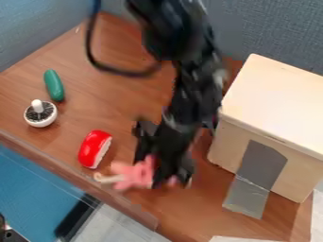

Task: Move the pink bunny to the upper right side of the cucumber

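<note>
Camera view: angular black fingers [144, 142] apart at rounded pink bunny [134, 175], wood-grained table [120, 99]

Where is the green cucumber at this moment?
In the camera view, the green cucumber lies toward the upper left on the brown wooden table, just above the small white-and-black knobbed object in the picture.

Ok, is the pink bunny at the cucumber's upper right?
No, the pink bunny is near the lower edge of the table, beside the red toy, away from the cucumber.
</note>
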Tool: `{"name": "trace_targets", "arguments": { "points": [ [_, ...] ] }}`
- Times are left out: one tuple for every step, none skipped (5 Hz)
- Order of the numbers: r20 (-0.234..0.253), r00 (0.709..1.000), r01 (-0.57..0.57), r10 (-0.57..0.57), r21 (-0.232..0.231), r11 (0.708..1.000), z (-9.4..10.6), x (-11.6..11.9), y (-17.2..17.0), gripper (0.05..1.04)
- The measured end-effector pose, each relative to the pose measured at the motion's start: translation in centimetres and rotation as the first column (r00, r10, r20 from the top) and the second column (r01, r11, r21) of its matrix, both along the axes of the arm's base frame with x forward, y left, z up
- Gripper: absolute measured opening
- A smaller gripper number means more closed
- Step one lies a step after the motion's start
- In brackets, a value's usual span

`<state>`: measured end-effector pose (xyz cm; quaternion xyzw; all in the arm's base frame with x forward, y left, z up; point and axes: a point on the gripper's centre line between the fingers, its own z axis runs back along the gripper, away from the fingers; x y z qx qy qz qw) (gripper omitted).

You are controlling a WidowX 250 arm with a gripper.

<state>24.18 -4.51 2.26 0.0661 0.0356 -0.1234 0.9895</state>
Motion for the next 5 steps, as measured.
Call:
{"name": "trace_targets", "arguments": {
  "points": [
    [0.087,0.995,-0.048,0.052,-0.041,0.998,4.3,1.2,2.1,0.364],
    [0.135,0.977,-0.159,0.167,-0.07,0.985,7.1,3.6,5.6,0.364],
    [0.161,0.957,-0.226,0.239,-0.097,0.969,8.3,7.3,9.2,0.363],
    [0.181,0.935,-0.286,0.304,-0.116,0.951,7.3,11.5,12.1,0.363],
    [0.197,0.918,-0.326,0.345,-0.124,0.937,5.9,14.2,14.1,0.363]
  ]
}}
